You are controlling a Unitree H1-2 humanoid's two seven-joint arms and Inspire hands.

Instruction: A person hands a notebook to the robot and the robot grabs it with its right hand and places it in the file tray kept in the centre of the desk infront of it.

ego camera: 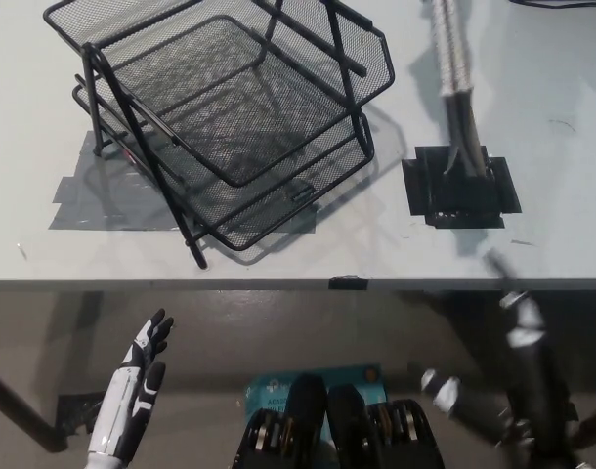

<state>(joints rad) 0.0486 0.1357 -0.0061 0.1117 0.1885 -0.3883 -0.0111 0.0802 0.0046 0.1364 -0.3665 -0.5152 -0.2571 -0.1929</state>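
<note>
The black wire-mesh file tray, a stacked two-tier rack, stands on the pale tabletop toward its left side, near the front edge, over grey tape patches; no notebook shows in this view. To its right a bundle of braided cables hangs down with its loose end over a patch of black tape on the tabletop. Below the front edge, the white left robot hand rests at lower left with fingers apart and holding nothing, while the black right robot hand at lower right is blurred, so I cannot tell its state.
</note>
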